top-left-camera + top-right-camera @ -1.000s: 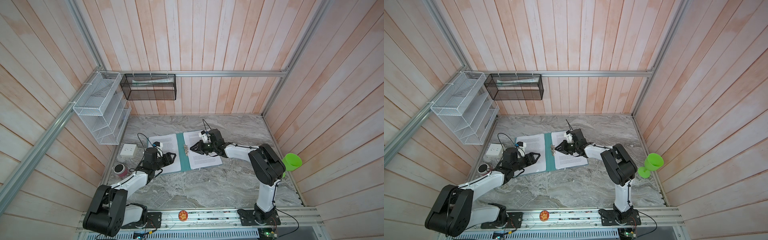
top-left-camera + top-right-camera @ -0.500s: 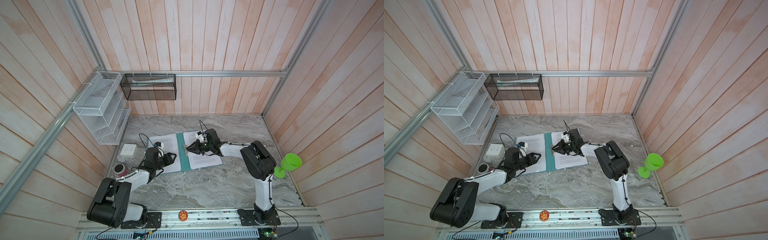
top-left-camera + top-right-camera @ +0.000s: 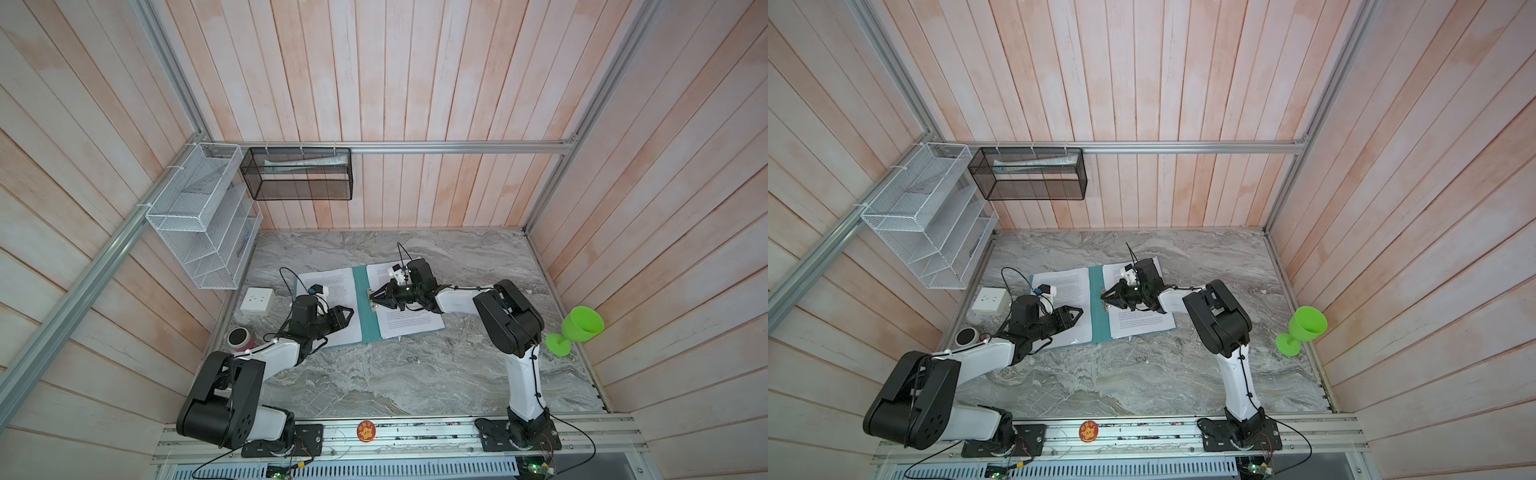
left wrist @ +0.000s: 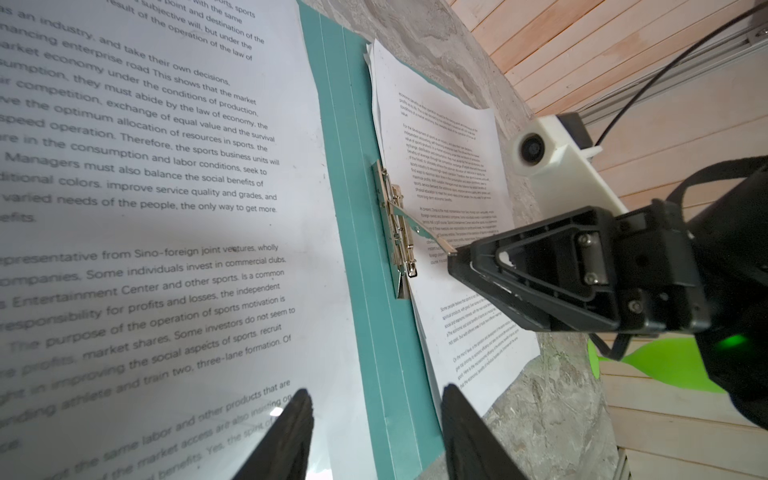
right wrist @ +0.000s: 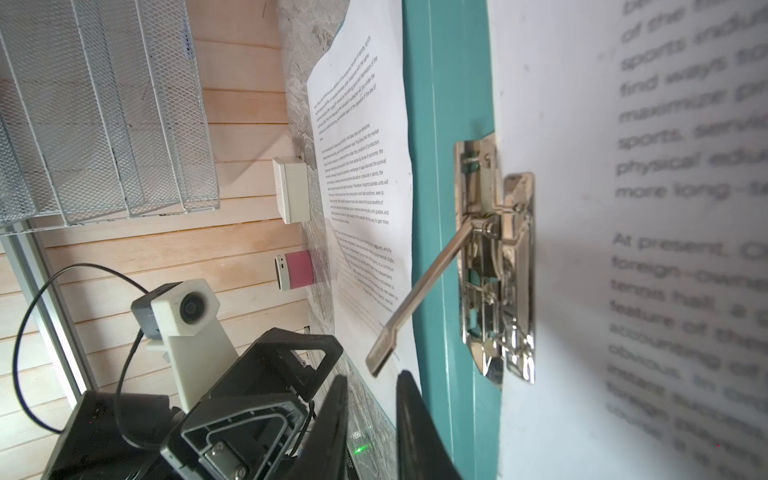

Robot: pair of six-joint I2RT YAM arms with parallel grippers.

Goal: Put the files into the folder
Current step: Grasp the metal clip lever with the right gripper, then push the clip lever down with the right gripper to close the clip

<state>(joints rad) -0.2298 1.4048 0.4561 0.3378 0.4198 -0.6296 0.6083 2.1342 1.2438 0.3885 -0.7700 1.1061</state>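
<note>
Change: within the last second the right hand [image 3: 371,297] has slid off the right stack [image 3: 409,324] to the spine of the folder [image 3: 368,328]. The left hand [image 3: 350,318] has edged toward the spine and narrowed a little.
Meaning: the step in hand looks like working the clip [image 5: 498,266], whose lever [image 5: 424,286] stands raised off the spine. Filing seems under way, not finished.
Right hand: fingers close together with a narrow gap, and the lever's end sits right at their tips. I cannot tell whether it is actually pinched.
Left hand: spread and empty, low over the inner edge of the left sheet [image 3: 338,282], beside the spine.
Folder: open flat on the counter [image 3: 374,382], its teal spine in the middle.
Files: the left sheet lies loose on the left flap. The right stack lies on the right flap with its inner edge at the clip, and part of the clip's plate lies over it.
Hidden: only staggered corners show, so the number of sheets in the right stack is unclear. Whether the clamp is pressing the paper cannot be told, nor whether the left hand touches the sheet. Each hand's fingers are cut off in its own wrist view.
</note>
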